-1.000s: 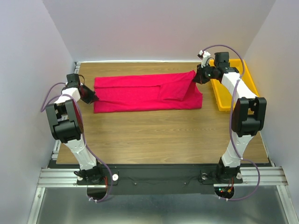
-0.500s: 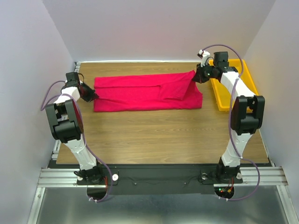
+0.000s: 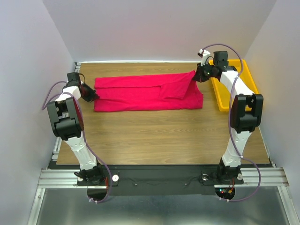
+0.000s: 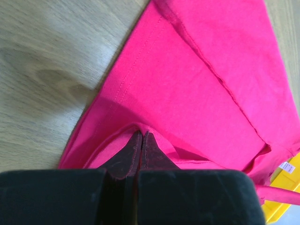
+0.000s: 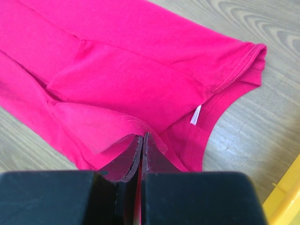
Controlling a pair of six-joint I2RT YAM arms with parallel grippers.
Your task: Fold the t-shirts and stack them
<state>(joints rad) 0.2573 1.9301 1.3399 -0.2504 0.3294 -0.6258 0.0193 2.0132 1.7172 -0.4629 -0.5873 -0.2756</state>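
Over the last second almost nothing has moved. The crimson t-shirt (image 3: 147,91) lies in the same long band across the far half of the counter (image 3: 159,136), with its outline unchanged. Only the right arm has shifted a little, its elbow swinging slightly toward the yellow tray (image 3: 253,83). The left hand (image 3: 93,97) remains closed, pinching a ridge of cloth at the band's left end. The right hand (image 3: 196,77) is likewise clamped on the far right corner, which rises a little off the wood toward it. The right wrist view shows the collar and the small white neck label (image 5: 195,115) lying just beyond that pinch. With both grips set and the cloth at rest, the lengthwise fold is still under way. The next fold, probably end over end, appears not yet begun, and stacking still lies ahead.
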